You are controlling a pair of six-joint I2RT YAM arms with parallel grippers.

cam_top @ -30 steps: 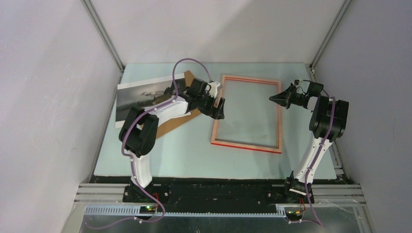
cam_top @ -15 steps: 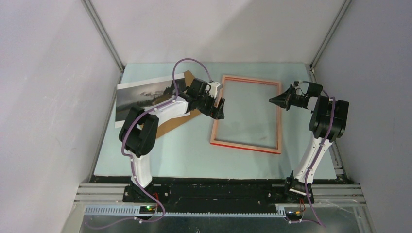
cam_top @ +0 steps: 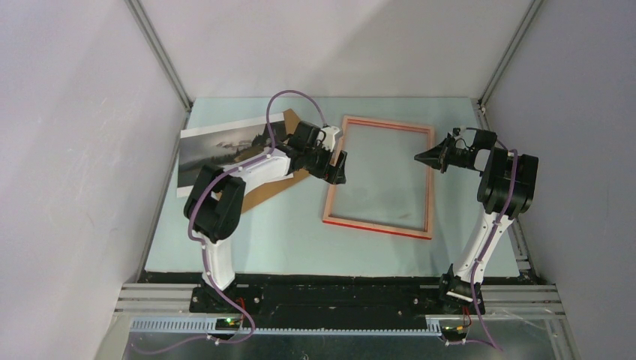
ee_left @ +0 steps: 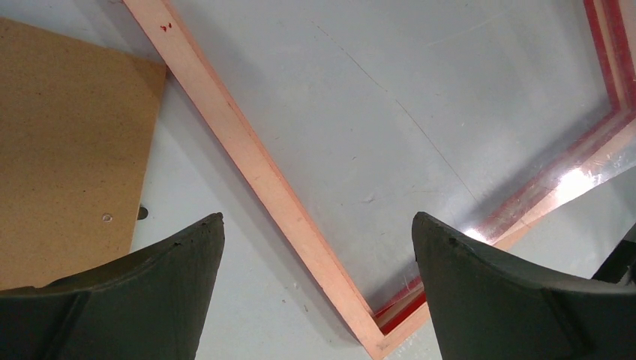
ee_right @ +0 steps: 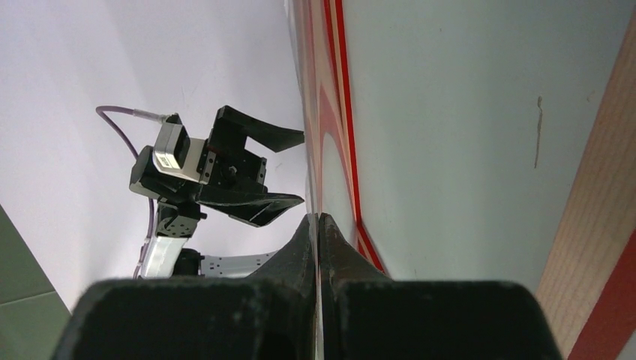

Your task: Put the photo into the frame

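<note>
Left side: white-and-black left arm with purple cable, elbow raised at 8 o'clock of the top view, forearm reaching toward 2 o'clock, wrist tipped down. Its black two-finger left gripper has jaws spread wide, fingers far apart in wrist view. Right side: white-and-black right arm rises from 5 o'clock, elbow at 3 o'clock, wrist folded back toward 9 o'clock. Its black two-finger right gripper has fingers pressed together, tip pointing 9 o'clock.

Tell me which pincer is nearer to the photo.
Left. The left pincer hangs open over the left rail of the frame, the side where the photo lies. The right pincer, shut, is across the frame by its right rail.
</note>
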